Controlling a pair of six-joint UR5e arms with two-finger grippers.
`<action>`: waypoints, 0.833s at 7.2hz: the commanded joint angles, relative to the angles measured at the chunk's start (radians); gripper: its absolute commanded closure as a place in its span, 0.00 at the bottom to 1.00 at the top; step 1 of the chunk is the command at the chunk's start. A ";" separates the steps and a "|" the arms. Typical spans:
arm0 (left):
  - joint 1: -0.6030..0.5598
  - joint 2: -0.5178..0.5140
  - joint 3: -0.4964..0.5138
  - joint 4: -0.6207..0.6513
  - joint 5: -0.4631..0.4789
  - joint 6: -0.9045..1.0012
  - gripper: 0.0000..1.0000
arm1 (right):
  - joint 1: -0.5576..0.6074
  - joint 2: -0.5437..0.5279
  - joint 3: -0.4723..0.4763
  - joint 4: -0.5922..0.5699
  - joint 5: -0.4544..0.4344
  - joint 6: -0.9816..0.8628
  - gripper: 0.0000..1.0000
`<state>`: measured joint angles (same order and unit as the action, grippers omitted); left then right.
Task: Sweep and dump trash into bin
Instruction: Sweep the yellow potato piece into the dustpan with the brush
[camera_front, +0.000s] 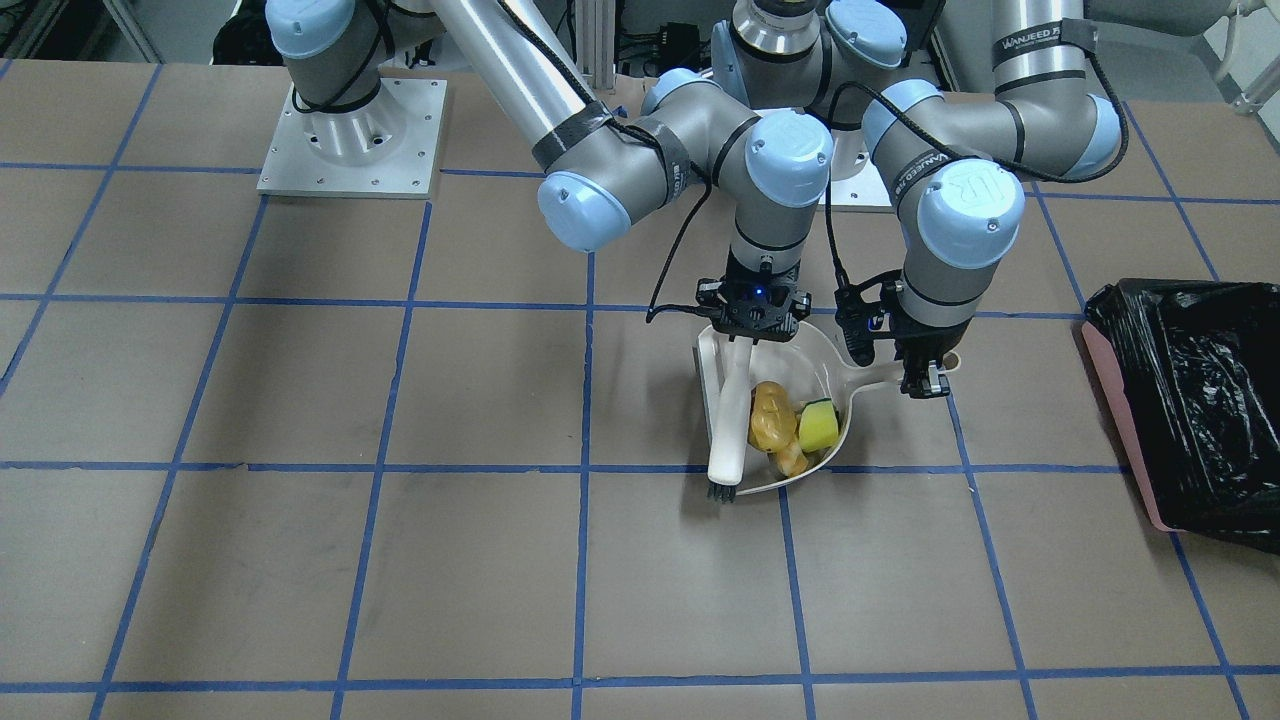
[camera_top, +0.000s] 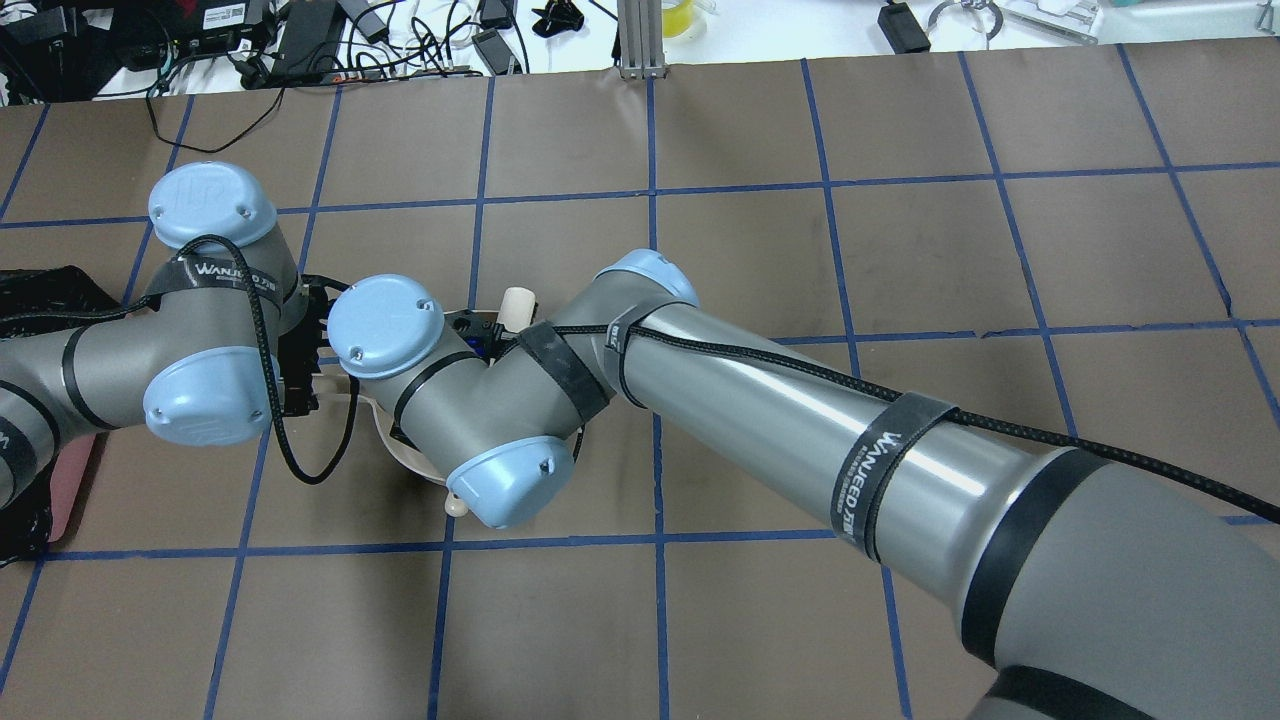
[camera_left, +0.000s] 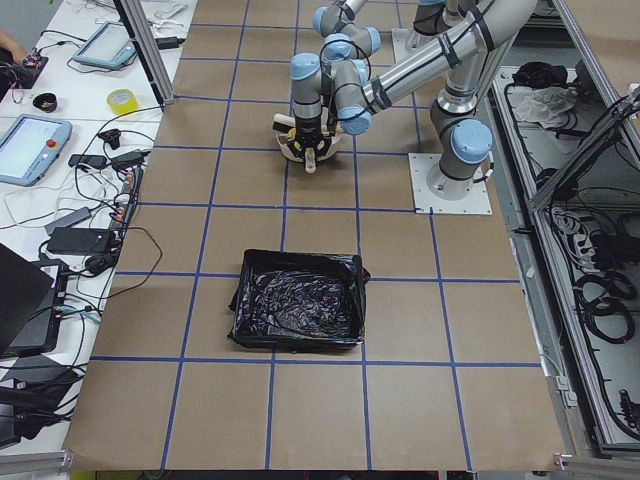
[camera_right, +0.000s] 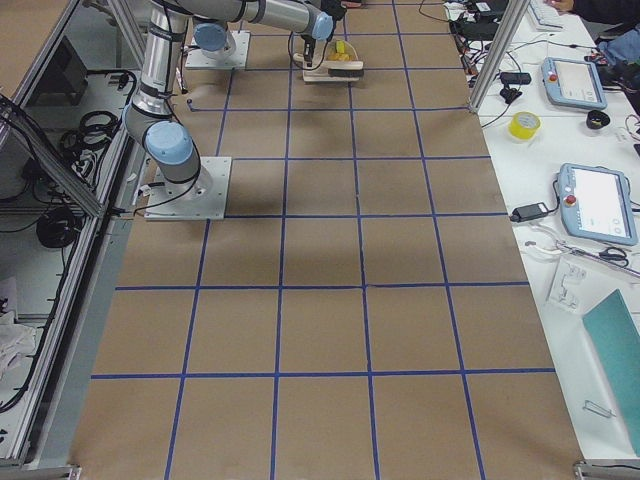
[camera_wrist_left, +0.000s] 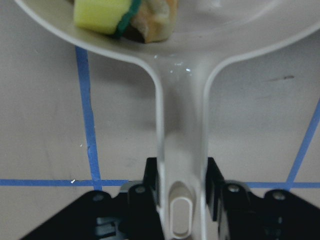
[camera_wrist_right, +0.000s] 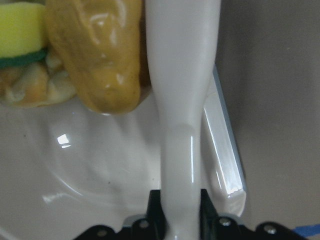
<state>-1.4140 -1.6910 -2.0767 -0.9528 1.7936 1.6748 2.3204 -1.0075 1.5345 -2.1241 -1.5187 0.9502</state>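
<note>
The left gripper (camera_wrist_left: 182, 186) is clamping the dustpan (camera_front: 838, 440) by its handle. The right gripper (camera_wrist_right: 181, 210) is pinching the brush (camera_front: 730, 430), which is penning the trash (camera_front: 768, 418) inside the pan near the desk's middle. Carrying it level toward the bin (camera_front: 1180, 400) at the left end should prevent spills.

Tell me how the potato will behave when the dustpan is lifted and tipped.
The potato looks glossy and rounded, so it will probably slide or roll freely on the smooth dustpan. It lies loose, hemmed only by the brush and sponge, so it may shift early.
</note>
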 joint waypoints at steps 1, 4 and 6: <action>0.007 0.002 0.010 -0.001 -0.074 0.016 1.00 | -0.015 -0.014 0.001 0.039 -0.015 -0.004 1.00; 0.068 0.004 0.069 -0.030 -0.178 0.061 1.00 | -0.048 -0.037 -0.001 0.111 -0.049 -0.030 1.00; 0.134 0.002 0.069 -0.040 -0.249 0.103 1.00 | -0.122 -0.141 -0.001 0.286 -0.046 -0.131 1.00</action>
<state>-1.3175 -1.6885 -2.0104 -0.9867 1.5897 1.7574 2.2428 -1.0866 1.5332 -1.9416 -1.5634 0.8766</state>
